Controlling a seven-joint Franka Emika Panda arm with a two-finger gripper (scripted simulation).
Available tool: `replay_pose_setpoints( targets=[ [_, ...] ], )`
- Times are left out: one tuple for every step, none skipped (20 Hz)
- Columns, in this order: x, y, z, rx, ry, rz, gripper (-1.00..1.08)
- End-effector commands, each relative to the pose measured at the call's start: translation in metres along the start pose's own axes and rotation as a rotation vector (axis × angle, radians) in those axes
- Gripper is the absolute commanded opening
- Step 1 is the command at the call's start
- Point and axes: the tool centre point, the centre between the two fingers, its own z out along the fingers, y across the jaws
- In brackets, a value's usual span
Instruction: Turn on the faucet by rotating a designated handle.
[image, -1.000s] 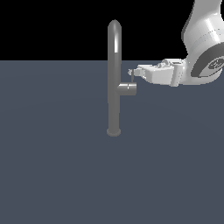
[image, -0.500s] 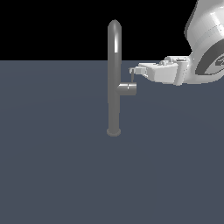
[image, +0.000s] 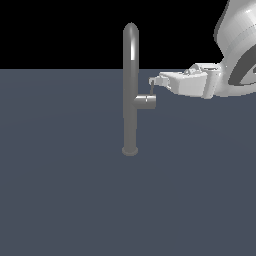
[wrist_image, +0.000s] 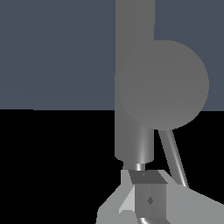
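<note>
End effector (image: 156, 81) at handle (image: 151, 88) tip; jaw opening cannot be told, no grip confirmed. Faucet (image: 130, 90) upright mid-table (image: 60, 200), handle on side stub. Step: making contact. Next: push lever sideways abt stub axis w/o slipping off.

A flat slate-blue floor (image: 65, 200) spreads out below a plain black backdrop (image: 60, 30), meeting it at a straight horizon.

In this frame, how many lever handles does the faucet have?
1. The handle is a thin rod rising from the end of the side stub on the faucet, toward the exterior view's right, with the gripper at its tip. The pipe's far side is hidden.
</note>
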Motion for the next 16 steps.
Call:
replay_pose_setpoints(
  targets=[
    [-0.001, 0.013, 0.0, -0.007, -0.005, 0.006, -1.0],
    [-0.001, 0.016, 0.0, -0.007, -0.005, 0.006, -1.0],
    [-0.001, 0.019, 0.0, -0.007, -0.006, 0.006, -1.0],
    [-0.001, 0.023, 0.0, -0.007, -0.006, 0.006, -1.0],
    [-0.001, 0.023, 0.0, -0.007, -0.006, 0.006, -1.0],
    [-0.003, 0.015, 0.0, -0.002, 0.0, -0.004, -1.0],
    [-0.001, 0.019, 0.0, -0.003, -0.001, -0.003, -1.0],
    [0.001, 0.022, 0.0, -0.003, -0.002, -0.002, -1.0],
    [0.003, 0.026, 0.0, -0.004, -0.002, -0.001, -1.0],
    [0.005, 0.03, 0.0, -0.004, -0.003, 0.0, -1.0],
    [0.007, 0.034, 0.0, -0.005, -0.003, 0.001, -1.0],
    [0.009, 0.038, 0.0, -0.006, -0.004, 0.002, -1.0],
    [0.011, 0.042, 0.0, -0.006, -0.004, 0.003, -1.0],
    [0.013, 0.045, 0.0, -0.007, -0.005, 0.004, -1.0],
    [0.015, 0.049, 0.0, -0.007, -0.005, 0.005, -1.0],
    [0.015, 0.049, 0.0, -0.007, -0.005, 0.005, -1.0]
  ],
)
